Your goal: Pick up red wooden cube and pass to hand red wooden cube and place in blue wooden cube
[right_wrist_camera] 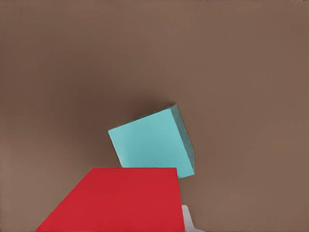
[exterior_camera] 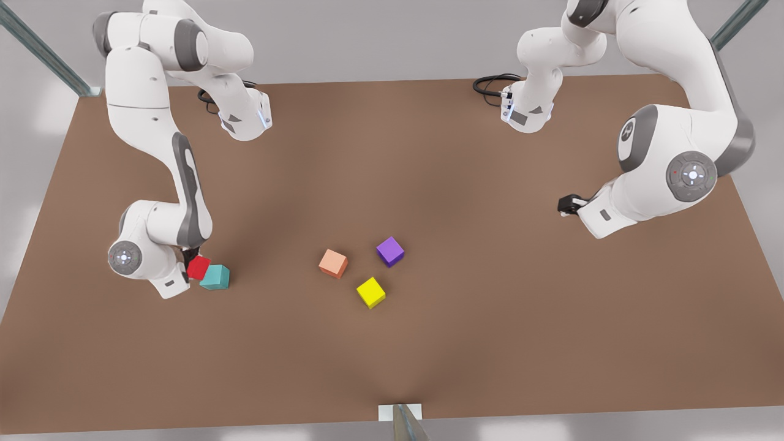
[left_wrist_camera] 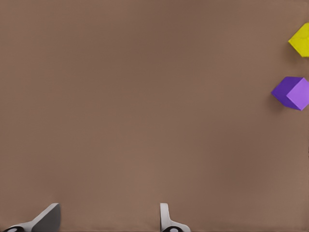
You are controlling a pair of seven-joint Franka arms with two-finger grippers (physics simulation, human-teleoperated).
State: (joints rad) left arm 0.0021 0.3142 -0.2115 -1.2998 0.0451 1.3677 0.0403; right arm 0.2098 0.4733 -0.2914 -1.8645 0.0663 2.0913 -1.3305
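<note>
The red wooden cube [right_wrist_camera: 116, 200] is cut off at the picture's edge and hides a corner of the blue wooden cube [right_wrist_camera: 152, 145]. The right gripper [exterior_camera: 191, 260] is mostly hidden behind its own arm beside the red wooden cube.

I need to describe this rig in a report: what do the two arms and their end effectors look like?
Both arms are glossy white with grey joint bands and round grey caps, and black cables loop at their bases. The left end effector is black with pale grey fingers. The right end effector looks dark.

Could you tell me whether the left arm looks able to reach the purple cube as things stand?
Probably yes: the left end effector is open with bare table between it and the purple cube, and nothing stands in that path.
</note>
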